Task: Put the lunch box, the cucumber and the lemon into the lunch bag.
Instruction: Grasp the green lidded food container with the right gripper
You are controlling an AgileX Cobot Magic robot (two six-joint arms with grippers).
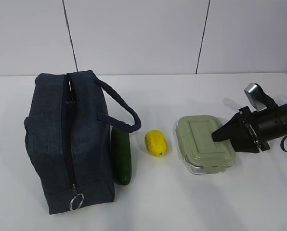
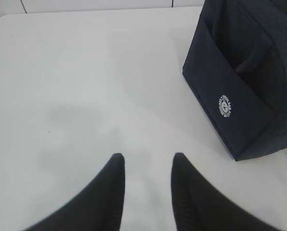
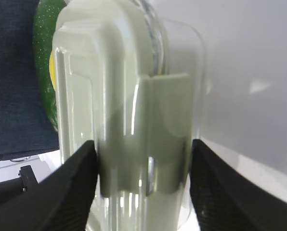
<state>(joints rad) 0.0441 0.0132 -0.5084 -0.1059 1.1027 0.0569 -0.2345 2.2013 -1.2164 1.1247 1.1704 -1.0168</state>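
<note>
— While the lunch bag (image 1: 69, 139) stands unzipped on the tabletop (image 1: 191, 202), cucumber (image 1: 122, 156) against it and lemon (image 1: 156, 143) just beside, where's the right hand (image 1: 220, 134)?
— At the lunch box (image 1: 205, 143), at its right end, fingers either side.

— Left wrist view?
— Left hand (image 2: 147, 166) apart, empty, over bare tabletop near the bag.

— Right wrist view?
— Fingers (image 3: 73, 180) flank the lid clip; I can't tell if they've clamped.

— Step?
— Grasping the box, I'd judge. Next: the box needs lifting into the bag.
</note>
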